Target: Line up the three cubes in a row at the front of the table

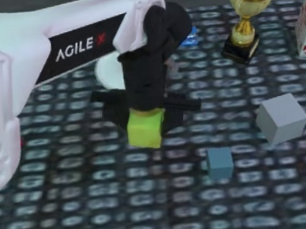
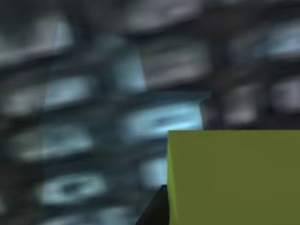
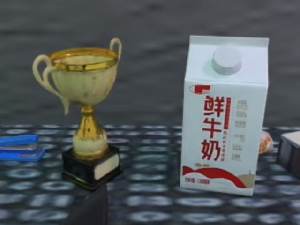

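Currently the left gripper (image 1: 146, 126) apparently clamps the yellow-green cube (image 1: 146, 128) at frame centre; open table (image 1: 97, 214) lies below; blue cube (image 1: 220, 163) and grey cube (image 1: 281, 117) sit right.

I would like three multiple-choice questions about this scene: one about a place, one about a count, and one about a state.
1. Where is the blue cube?
A. Between the green cube and the grey cube, nearer the front
B. Behind the trophy
C. On top of the milk carton

2. How many cubes lie on the table?
A. One
B. Two
C. Three

3. What is the state of the green cube?
A. Stacked on the grey cube
B. Held in the jaws of the left gripper
C. Lying free, far from any arm

Answers: 1 A, the top view shows it between and below them. 2 B, blue and grey; the green one is gripped. 3 B, the black jaws flank it.
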`<state>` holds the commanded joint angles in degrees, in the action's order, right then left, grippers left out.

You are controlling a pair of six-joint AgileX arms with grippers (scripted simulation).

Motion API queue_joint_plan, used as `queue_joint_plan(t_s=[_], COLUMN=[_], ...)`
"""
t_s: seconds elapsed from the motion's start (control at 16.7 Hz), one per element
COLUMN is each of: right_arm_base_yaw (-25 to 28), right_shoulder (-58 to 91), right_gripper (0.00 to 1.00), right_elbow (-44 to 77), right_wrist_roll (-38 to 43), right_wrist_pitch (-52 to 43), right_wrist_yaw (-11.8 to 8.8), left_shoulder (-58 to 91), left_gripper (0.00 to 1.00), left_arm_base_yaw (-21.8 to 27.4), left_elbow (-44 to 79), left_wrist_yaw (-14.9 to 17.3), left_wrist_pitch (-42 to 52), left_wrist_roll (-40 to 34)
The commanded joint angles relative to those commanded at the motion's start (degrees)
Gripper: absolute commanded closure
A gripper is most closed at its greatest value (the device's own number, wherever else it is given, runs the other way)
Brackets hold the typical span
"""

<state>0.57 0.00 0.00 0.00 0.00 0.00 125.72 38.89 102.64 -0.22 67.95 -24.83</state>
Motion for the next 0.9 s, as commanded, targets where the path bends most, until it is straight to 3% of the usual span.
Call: queue_joint_plan(t_s=[0.18, 0.36, 0.9], right_arm_base_yaw=[0.0, 0.0, 0.0], right_shoulder=[0.0, 0.0, 0.0], right_gripper=[0.0, 0.0, 0.0], right_elbow=[0.0, 0.0, 0.0], right_wrist_roll=[0.0, 0.0, 0.0], right_wrist_pitch=[0.0, 0.0, 0.0], right_wrist_yaw=[0.0, 0.0, 0.0], left_shoulder=[0.7, 0.5, 0.8], left_gripper=[1.0, 1.0, 1.0], left_arm_base_yaw=[4.3, 7.3, 7.7], left_elbow=[2.4, 3.9, 2.3], left_wrist_yaw=[-0.2, -0.4, -0.4], left_wrist_pitch=[1.5, 2.1, -0.2], left_wrist_roll=[-12.4, -19.6, -21.1])
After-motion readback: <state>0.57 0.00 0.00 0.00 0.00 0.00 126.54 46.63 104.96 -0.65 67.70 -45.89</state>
